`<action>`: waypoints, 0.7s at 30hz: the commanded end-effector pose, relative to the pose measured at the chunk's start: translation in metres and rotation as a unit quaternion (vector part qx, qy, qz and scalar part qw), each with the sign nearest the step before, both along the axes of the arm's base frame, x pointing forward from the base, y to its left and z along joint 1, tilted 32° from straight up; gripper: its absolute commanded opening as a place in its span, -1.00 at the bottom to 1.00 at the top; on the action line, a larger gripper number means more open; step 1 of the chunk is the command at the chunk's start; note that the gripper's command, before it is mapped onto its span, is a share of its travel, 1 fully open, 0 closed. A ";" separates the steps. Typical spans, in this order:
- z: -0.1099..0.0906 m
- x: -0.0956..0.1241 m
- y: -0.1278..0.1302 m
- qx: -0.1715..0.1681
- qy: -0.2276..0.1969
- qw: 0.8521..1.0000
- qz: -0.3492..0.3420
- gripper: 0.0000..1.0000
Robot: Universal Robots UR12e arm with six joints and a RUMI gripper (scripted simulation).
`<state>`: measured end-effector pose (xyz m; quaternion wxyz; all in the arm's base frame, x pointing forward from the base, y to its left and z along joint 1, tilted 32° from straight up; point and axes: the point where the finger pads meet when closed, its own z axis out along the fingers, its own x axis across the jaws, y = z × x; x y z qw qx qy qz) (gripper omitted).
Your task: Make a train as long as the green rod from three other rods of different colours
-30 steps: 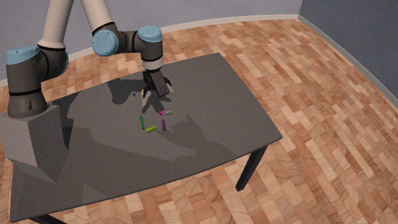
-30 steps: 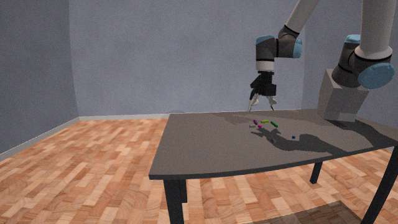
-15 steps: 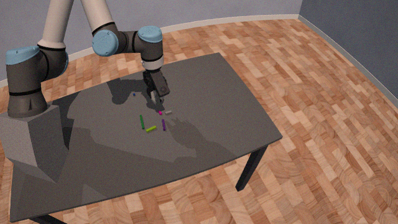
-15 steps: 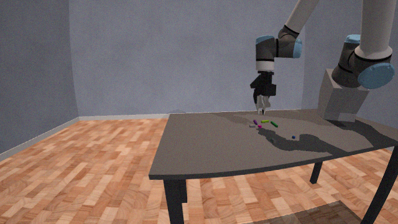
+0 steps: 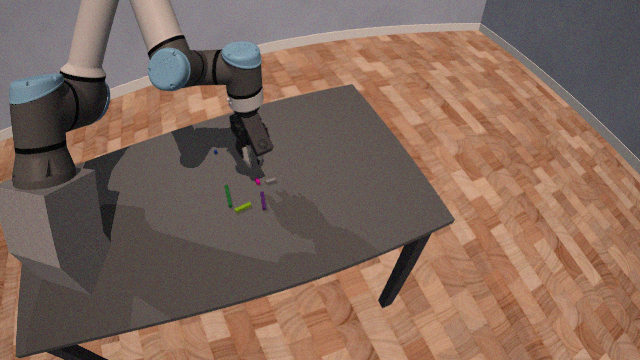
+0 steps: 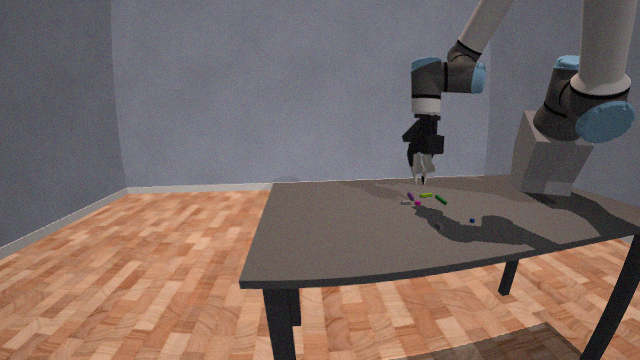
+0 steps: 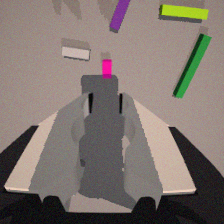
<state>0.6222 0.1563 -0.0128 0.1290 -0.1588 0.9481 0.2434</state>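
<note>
The green rod (image 5: pixel 228 195) lies flat on the dark table, with the lime rod (image 5: pixel 243 207) and the purple rod (image 5: pixel 263 200) close by. The short magenta rod (image 5: pixel 258 181) and the grey rod (image 5: pixel 270 180) lie just beyond them, a small gap apart. The tiny blue rod (image 5: pixel 215 151) lies alone, farther towards the arm's base. My gripper (image 5: pixel 254 162) hangs a little above the table, just short of the magenta rod (image 7: pixel 107 68). In the wrist view its fingers stand nearly together with nothing between them. The grey rod (image 7: pixel 76 51) is left of the magenta one there.
The arm's grey pedestal (image 5: pixel 45 220) stands at the table's left end. The rods sit near the table's middle, away from its edges. The arm's shadow falls over the table around the blue rod (image 6: pixel 472 220).
</note>
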 end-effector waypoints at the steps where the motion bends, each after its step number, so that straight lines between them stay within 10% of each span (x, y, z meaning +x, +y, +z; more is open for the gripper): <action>1: 0.000 0.000 0.000 0.000 -0.001 1.000 0.000 -0.72; 21: -0.004 0.001 0.002 0.000 -0.001 1.000 0.000 -0.72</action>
